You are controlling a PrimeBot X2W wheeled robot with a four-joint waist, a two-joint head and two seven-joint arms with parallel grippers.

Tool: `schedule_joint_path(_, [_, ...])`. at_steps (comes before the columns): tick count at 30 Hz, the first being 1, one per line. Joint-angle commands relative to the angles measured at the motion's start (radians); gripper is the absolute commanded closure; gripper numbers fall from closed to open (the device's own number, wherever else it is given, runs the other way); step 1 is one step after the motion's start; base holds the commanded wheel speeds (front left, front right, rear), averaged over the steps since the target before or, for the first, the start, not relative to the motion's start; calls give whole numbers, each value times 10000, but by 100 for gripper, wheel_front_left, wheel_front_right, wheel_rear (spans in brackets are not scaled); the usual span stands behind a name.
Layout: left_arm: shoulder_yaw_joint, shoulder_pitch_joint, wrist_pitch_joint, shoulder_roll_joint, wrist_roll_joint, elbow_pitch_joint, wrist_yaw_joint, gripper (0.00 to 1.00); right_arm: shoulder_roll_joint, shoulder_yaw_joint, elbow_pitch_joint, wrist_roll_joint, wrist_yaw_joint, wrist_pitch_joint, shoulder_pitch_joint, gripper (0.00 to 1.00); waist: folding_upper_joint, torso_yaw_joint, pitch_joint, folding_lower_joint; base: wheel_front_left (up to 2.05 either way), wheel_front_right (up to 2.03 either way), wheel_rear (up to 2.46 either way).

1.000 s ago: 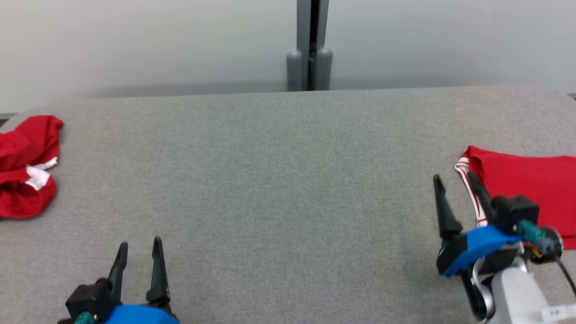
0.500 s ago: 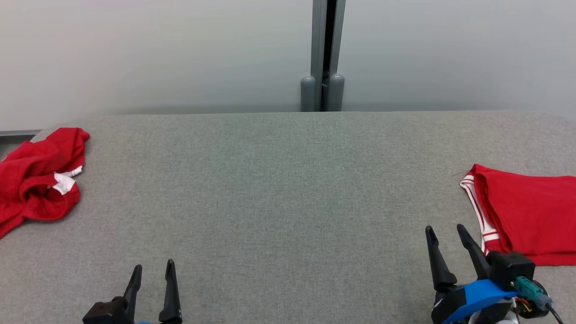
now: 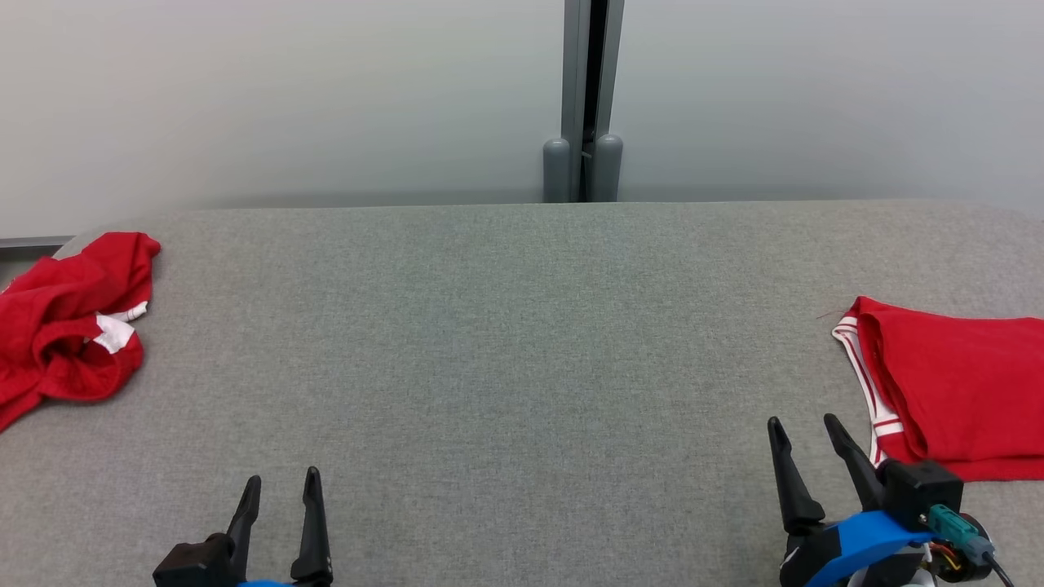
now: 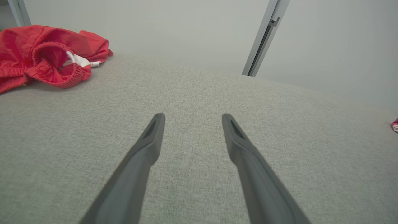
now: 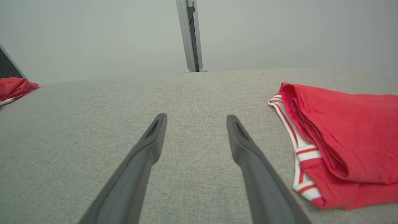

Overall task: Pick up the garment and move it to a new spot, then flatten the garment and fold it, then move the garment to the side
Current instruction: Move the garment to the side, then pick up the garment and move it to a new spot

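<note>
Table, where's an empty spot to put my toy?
The wide grey middle of the table is bare, from the crumpled red garment at its left edge to the folded red garment on the right. Those ends are crowded.

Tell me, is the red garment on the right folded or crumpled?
Folded: the red garment lies flat on the grey surface in neat stacked layers with straight edges, not bunched up.

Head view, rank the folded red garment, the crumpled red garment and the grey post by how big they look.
1. folded red garment, cut by the frame edge.
2. crumpled red garment, also cut off; close to the first, so unsure.
3. grey post, clearly smallest.
</note>
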Motion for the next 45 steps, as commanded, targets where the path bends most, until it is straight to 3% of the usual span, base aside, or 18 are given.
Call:
schedule_joint_path(1, [14, -160, -66, 61, -35, -28, 31, 0, -8, 10, 34, -3, 1, -58, -20, 0, 0, 16, 1, -1, 0, 0, 0])
schedule_joint_path(9, [-147, -252, -17, 59, 27, -57, 4, 0, -6, -185, 3, -215, 1, -10, 218, 0, 0, 566, -108, -1, 0, 0, 0])
schedule_joint_path(21, [-167, -131, 121, 314, 4, -327, 59, 0, -6, 175, -119, -5, 1, 44, 348, 0, 0, 3327, -350, -1, 0, 0, 0])
schedule_joint_path(27, [-173, 19, 185, 437, -33, -487, 112, 0, -14, 690, -43, 221, 1, 56, 382, 0, 0, 4174, -535, -1, 0, 0, 0])
schedule_joint_path(37, [129, 46, 205, 577, -299, -831, 221, 0, -17, 1053, -255, 66, 1, 236, 76, 0, 0, 4058, -324, -1, 0, 0, 0])
schedule_joint_path(45, [1067, -1703, 672, 1868, -414, -1736, 87, 0, -13, 613, -1131, -814, 1, 732, -453, 0, 0, 3449, 654, -1, 0, 0, 0])
